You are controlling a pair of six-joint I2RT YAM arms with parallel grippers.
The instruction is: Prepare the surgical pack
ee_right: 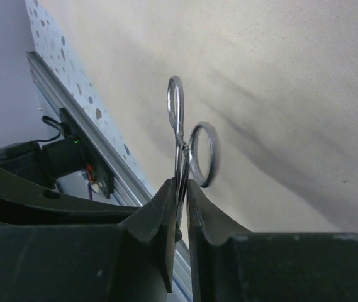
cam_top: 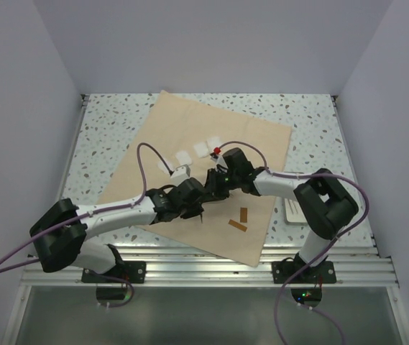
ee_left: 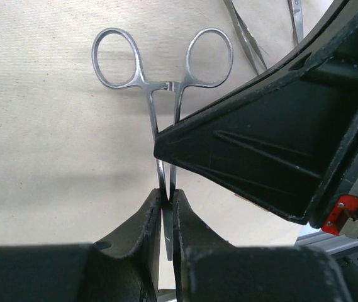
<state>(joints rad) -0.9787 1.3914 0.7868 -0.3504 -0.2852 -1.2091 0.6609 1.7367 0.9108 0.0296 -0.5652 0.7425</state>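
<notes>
One tan cloth (cam_top: 190, 129), the pack's wrap, lies spread flat as a diamond across the middle of the speckled surface (cam_top: 111, 129), probably so that instruments can be laid on it before folding. Over its centre both arms meet on one pair of forceps (ee_left: 166, 87). The left claw (ee_left: 168, 196) is clamped on the tip end. The right claw (ee_right: 182, 189) is pinched narrow on the shanks just below the rings, which suggests a handover. Gauze (cam_top: 204, 149) squares lie just beyond.

Pale lilac back wall (cam_top: 211, 43) and side walls (cam_top: 17, 108) box in a white speckled worktop (cam_top: 111, 129), soft even light all over, aluminium rails (cam_top: 211, 269) along the near edge, dull grey panel (cam_top: 211, 316) below
</notes>
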